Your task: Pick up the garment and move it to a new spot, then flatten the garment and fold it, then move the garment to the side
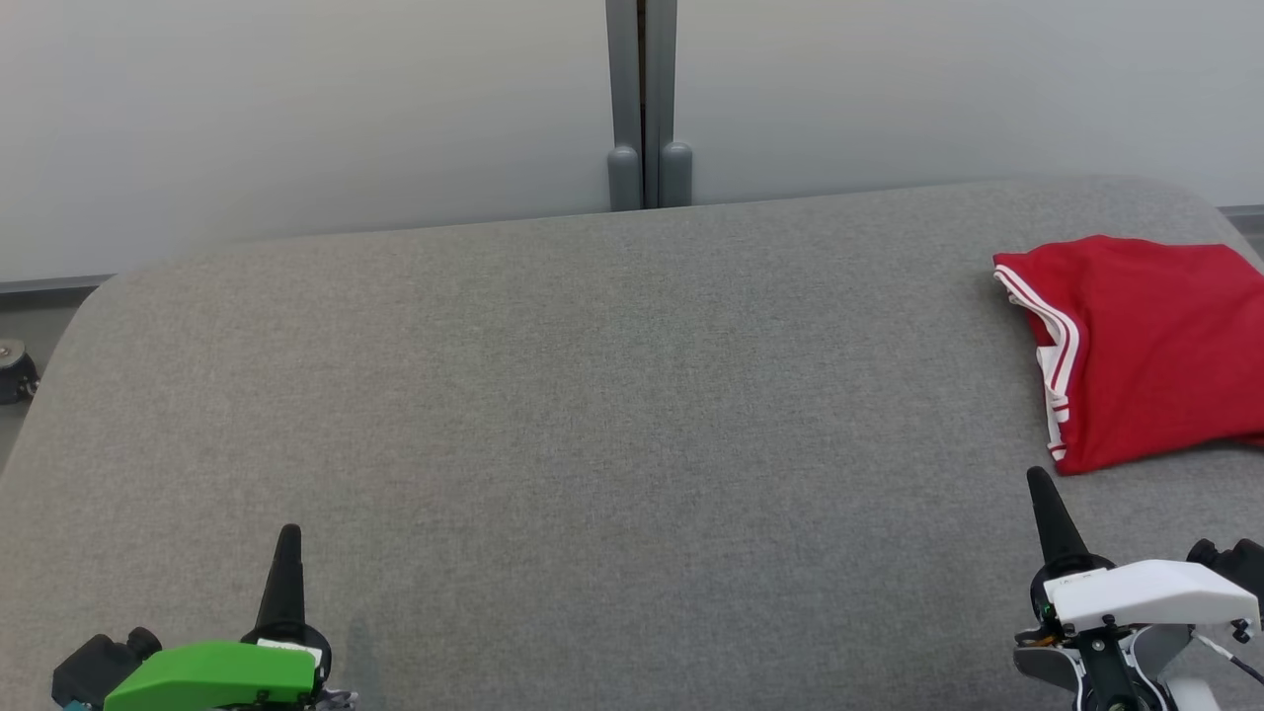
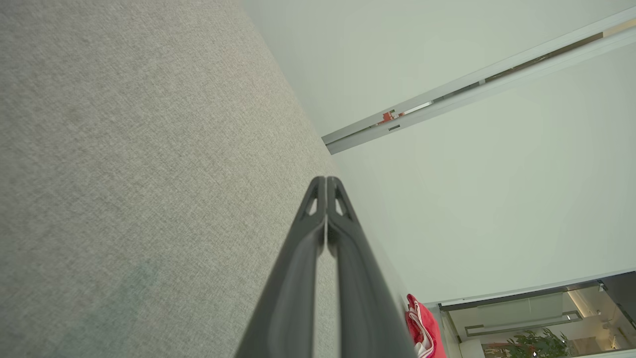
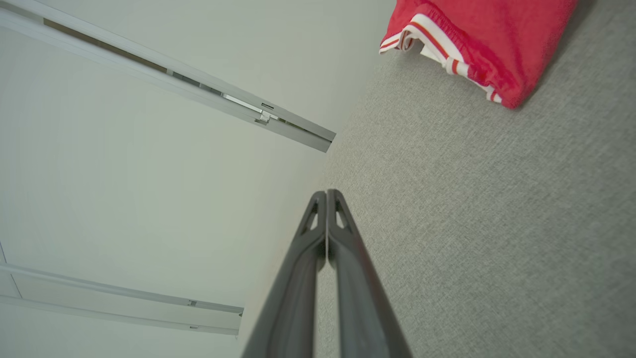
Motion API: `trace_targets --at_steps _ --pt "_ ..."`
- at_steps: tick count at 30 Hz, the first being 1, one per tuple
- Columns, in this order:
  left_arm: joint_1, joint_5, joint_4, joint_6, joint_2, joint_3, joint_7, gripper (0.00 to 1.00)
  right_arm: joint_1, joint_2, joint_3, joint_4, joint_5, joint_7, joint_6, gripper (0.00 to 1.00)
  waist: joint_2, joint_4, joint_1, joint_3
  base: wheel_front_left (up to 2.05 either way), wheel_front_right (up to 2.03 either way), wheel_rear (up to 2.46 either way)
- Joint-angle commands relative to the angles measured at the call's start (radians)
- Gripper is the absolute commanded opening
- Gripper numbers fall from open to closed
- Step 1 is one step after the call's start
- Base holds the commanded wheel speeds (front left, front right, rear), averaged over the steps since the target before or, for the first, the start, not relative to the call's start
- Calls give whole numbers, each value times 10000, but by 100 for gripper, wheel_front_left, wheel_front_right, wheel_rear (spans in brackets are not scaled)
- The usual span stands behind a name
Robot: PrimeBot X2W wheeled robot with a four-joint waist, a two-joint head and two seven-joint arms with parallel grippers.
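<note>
A red garment (image 1: 1145,346) with white-striped trim lies folded at the far right of the grey fabric table (image 1: 592,415), running off the head view's right edge. It also shows in the right wrist view as the garment (image 3: 477,40) at the top and in the left wrist view as a small red garment (image 2: 422,328) at the bottom. My right gripper (image 1: 1039,479) is shut and empty, just in front of the garment's near corner, apart from it. My left gripper (image 1: 288,533) is shut and empty at the lower left. Fingertips meet in both wrist views: left gripper (image 2: 326,180), right gripper (image 3: 326,193).
A pale wall with a grey vertical post (image 1: 644,99) stands behind the table's far edge. A small dark object (image 1: 15,370) sits on the floor beyond the table's left edge. A room with a plant (image 2: 536,343) shows past the wall.
</note>
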Motion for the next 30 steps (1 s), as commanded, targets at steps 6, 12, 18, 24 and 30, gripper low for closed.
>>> trace_targets --at_steps 6,12,18,24,30 --pt "-395 -714 -32 -101 92 145 195 0 -291 -49 -50 -30 816 188 -1 0 0 -18 0 32 0 0 0" --pt "-524 -1206 -1 -109 92 219 334 0 -357 -49 -69 -13 1406 331 -1 0 0 -35 0 61 0 0 0" --pt "-642 -1699 32 -143 91 295 474 0 -461 -49 -85 2 1968 464 -2 0 0 -52 0 90 0 0 0" --pt "-755 -2158 63 -173 89 369 617 0 -522 -50 -104 15 2500 599 -2 0 0 -69 0 120 0 0 0" --pt "-860 -2585 93 -192 88 430 742 0 -615 -49 -122 31 3011 724 -2 0 0 -86 0 149 0 0 0"
